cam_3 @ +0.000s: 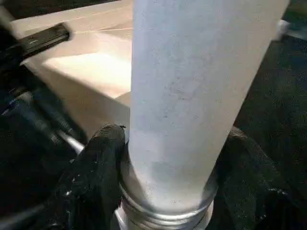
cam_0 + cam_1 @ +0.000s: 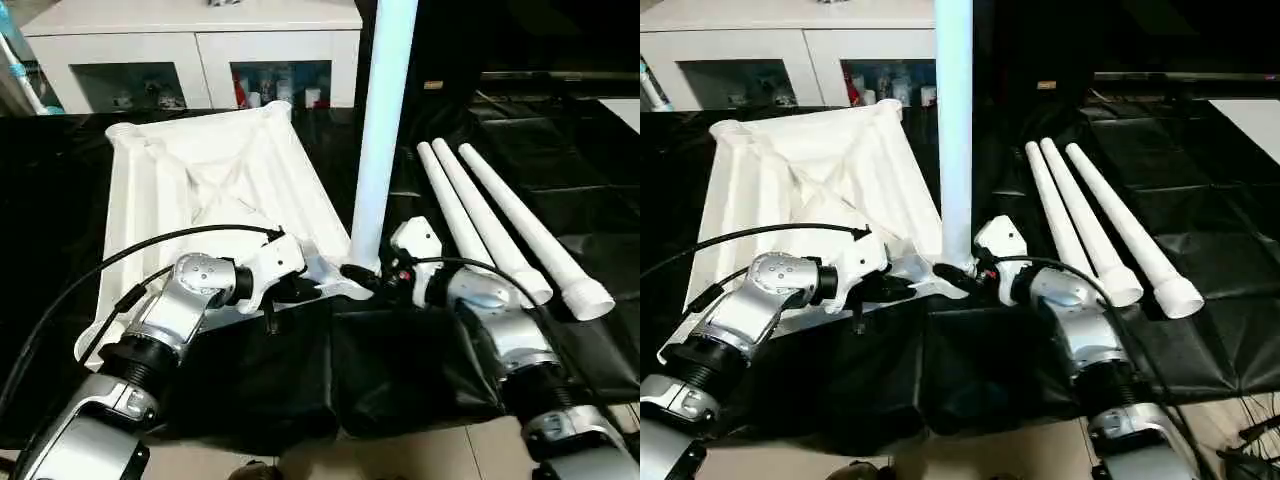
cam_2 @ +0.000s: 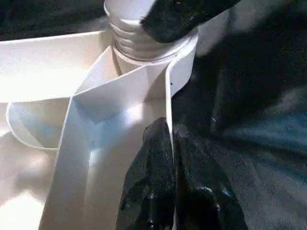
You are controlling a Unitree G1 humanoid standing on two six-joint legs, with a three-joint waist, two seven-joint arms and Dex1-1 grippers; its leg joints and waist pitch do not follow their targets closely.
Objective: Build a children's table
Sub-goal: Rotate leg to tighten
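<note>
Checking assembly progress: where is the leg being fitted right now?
The upright leg stands in the tabletop's near right corner socket, centre of the head views, between the left gripper pinching the rim and the right gripper at its base.

Head stereo downward; wrist cameras close-up.

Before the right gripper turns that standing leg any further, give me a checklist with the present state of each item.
1. Left gripper shut on the table top rim near the corner socket: ok.
2. Right gripper around the base of the upright leg, a finger on each side: ok.
3. Leg's threaded end sitting in the socket: ok; whether fully screwed home: cannot tell.
4. Leg standing straight: ok, it looks roughly vertical in the head views.
5. Three spare legs lying on the black cover, apart from both arms: ok.
</note>
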